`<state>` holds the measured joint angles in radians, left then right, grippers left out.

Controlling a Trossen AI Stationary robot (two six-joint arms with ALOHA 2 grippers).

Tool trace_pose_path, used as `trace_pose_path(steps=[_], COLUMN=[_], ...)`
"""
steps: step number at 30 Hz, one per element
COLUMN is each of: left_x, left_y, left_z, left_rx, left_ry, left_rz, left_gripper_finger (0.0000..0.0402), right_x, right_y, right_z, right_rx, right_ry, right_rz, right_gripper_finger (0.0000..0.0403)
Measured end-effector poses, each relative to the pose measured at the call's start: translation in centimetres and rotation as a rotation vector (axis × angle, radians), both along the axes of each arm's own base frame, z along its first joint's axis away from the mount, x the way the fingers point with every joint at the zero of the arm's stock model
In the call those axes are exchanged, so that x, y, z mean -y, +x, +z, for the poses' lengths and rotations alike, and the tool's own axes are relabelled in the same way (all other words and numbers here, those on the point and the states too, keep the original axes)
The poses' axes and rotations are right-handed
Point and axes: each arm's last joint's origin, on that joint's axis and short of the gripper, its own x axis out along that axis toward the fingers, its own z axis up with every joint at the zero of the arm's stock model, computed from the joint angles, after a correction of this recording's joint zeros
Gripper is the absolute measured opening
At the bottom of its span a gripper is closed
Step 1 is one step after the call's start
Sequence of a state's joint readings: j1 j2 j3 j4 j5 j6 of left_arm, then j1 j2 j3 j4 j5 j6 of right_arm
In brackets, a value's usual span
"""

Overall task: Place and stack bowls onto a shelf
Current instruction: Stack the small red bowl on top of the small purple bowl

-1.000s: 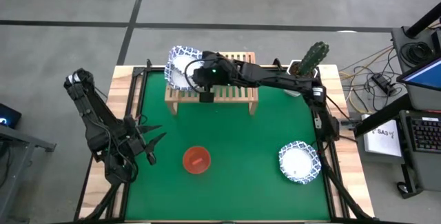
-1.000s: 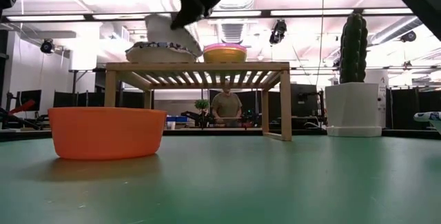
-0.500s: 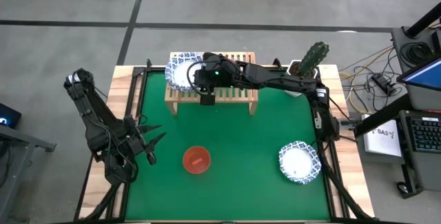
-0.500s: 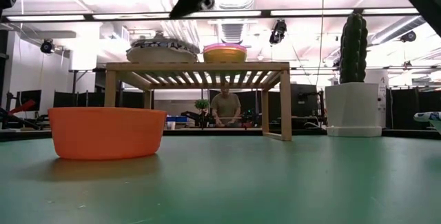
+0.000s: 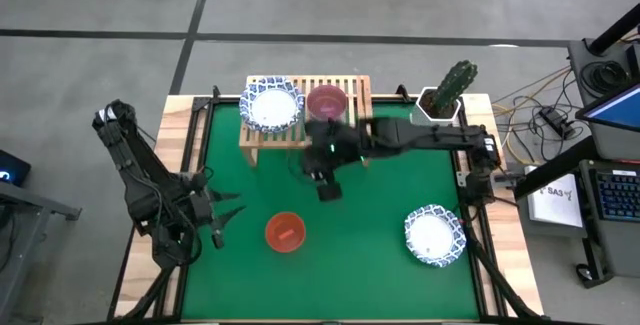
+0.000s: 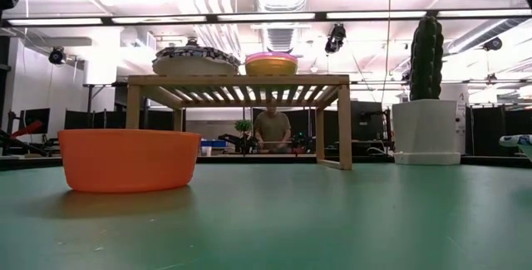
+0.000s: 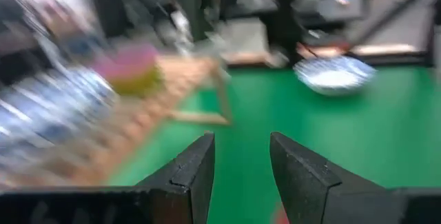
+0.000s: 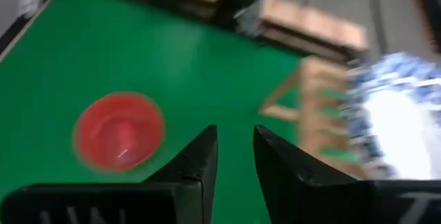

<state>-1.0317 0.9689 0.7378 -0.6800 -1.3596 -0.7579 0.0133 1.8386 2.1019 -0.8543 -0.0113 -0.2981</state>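
Green table (image 5: 370, 235) (a person (image 6: 272, 126) sits in the room behind); both grippers (image 5: 327, 187) (image 5: 222, 212) stand parted, empty.

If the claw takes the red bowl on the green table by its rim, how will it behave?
The red bowl looks like thin plain plastic, so probably light and slightly flexible. Its smooth rim may slip. Standing upright on a wide, flat base, it should slide rather than tip or roll if pushed.

I can read almost nothing from here. The one legible mark is on a white sheet (image 5: 556, 197) lying on the cart at about three o'clock off the table's right edge: it seems to read "SA3", with smaller print beside it that I cannot make out. No bowl shows lettering I can read.
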Motion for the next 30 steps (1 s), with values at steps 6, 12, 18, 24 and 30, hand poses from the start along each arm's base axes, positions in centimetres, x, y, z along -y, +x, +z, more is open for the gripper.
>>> trace_pose_path(steps=[6,12,18,24,30], left_x=[1.5,3.2,3.5,2.1,0.3], left_y=[0.6,1.7,3.9,6.9,9.3], left_z=[-1.6,-3.5,-4.4,-6.0,-7.9], left_rx=[-0.124,-0.173,-0.277,-0.44,-0.591], left_ry=[-0.328,-0.458,-0.501,-0.46,-0.373], left_rz=[-0.082,-0.046,0.016,0.085,0.12], left_gripper_finger=[0.0123,0.0123,0.0142,0.021,0.0254], right_x=[-6.8,-12.6,-15.7,-15.4,-13.7], right_y=[-2.3,-5.2,-9.0,-12.5,-15.3], right_z=[-2.6,-6.9,-10.6,-12.9,-13.8], right_rx=[-0.13,-0.17,-0.093,0.025,0.129], right_ry=[0.049,0.119,0.177,0.185,0.244], right_rz=[0.115,0.181,0.203,0.109,0.085], right_gripper_finger=[0.0061,0.0054,0.0054,0.0054,0.0054])
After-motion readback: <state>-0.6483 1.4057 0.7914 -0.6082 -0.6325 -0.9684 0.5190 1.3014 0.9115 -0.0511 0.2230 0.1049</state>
